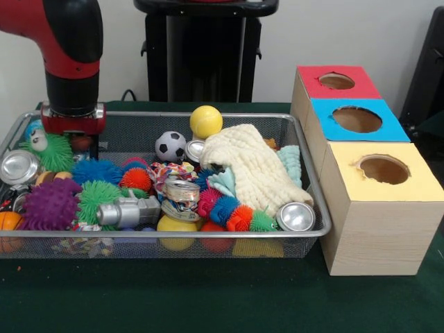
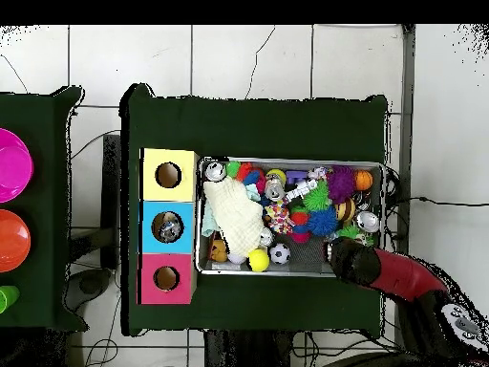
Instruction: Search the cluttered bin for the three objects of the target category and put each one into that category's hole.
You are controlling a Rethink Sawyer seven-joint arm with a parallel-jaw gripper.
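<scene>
A wire mesh bin (image 1: 313,182) holds several mixed toys. Silver cans lie at its right front (image 1: 296,217), far left (image 1: 19,166) and middle (image 1: 182,191). Spiky balls in purple (image 1: 50,205), green (image 1: 97,198) and blue (image 1: 96,171) fill the left half. A yellow ball (image 1: 205,121) and a soccer ball (image 1: 170,146) sit at the back. A cream cloth (image 1: 253,166) drapes over the right side. My gripper (image 1: 73,121) hangs low in the bin's back left corner, its lower end hidden behind toys. From overhead the gripper (image 2: 346,256) is at the bin's (image 2: 287,273) lower right.
Right of the bin stand three boxes with round holes in their tops: red (image 1: 312,87), blue (image 1: 388,128) and yellow (image 1: 409,187). In the overhead view they line the bin's left side, and the blue box (image 2: 150,226) has something pale in its hole. Pink (image 2: 11,164) and orange (image 2: 10,239) discs lie on a separate table.
</scene>
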